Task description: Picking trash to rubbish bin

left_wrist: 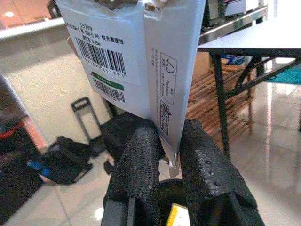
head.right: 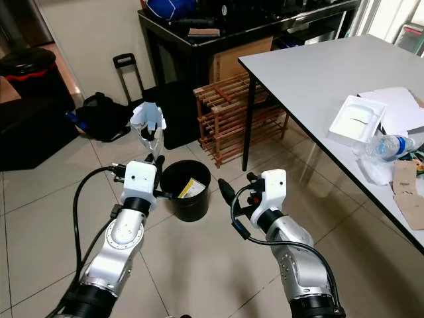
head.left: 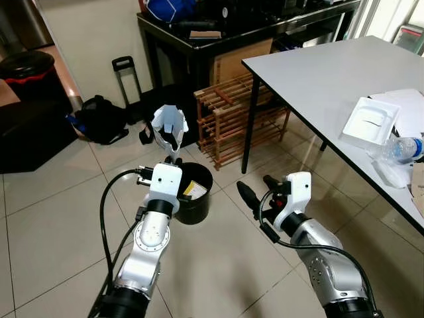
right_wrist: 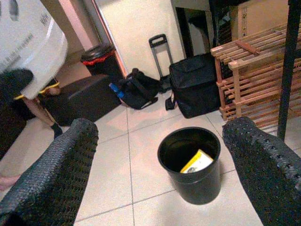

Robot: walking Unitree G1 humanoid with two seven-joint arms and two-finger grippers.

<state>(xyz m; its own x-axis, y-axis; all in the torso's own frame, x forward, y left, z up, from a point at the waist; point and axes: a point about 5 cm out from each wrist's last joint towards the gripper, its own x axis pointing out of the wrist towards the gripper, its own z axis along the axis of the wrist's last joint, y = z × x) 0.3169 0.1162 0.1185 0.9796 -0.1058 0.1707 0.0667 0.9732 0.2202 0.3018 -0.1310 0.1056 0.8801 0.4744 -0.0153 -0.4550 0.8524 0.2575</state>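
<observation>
- The left gripper (head.left: pixel 173 154) sits just left of centre in the left eye view, its fingers (left_wrist: pixel 141 165) pinched on the lower edge of a white carton (head.left: pixel 169 126), which stands upright above it.
- The carton's open top faces up, and the left wrist view shows a barcode label on its side.
- The carton hangs over the far left rim of the black rubbish bin (head.left: pixel 192 193), which stands on the floor at the middle of the frame.
- Inside the bin lies a yellow and white packet (right_wrist: pixel 197 161).
- The right gripper (head.left: pixel 255 189) hovers right of the bin, its fingers spread wide and holding nothing.
- The floor (head.left: pixel 53 218) is pale glossy tile with dark grout lines.
- A grey table (head.left: pixel 331 73) fills the upper right, carrying a white tray (head.left: pixel 370 121), a plastic bottle (head.left: pixel 404 149) and papers.
- A wooden slatted rack (head.left: pixel 228 116) stands beside the table leg, behind the bin.
- At upper left, a black bag (head.left: pixel 99 119) lies against the wall, with what looks like a trolley handle (head.left: pixel 126 76) next to it.
- A dark cabinet (head.left: pixel 199 46) lines the back wall.
</observation>
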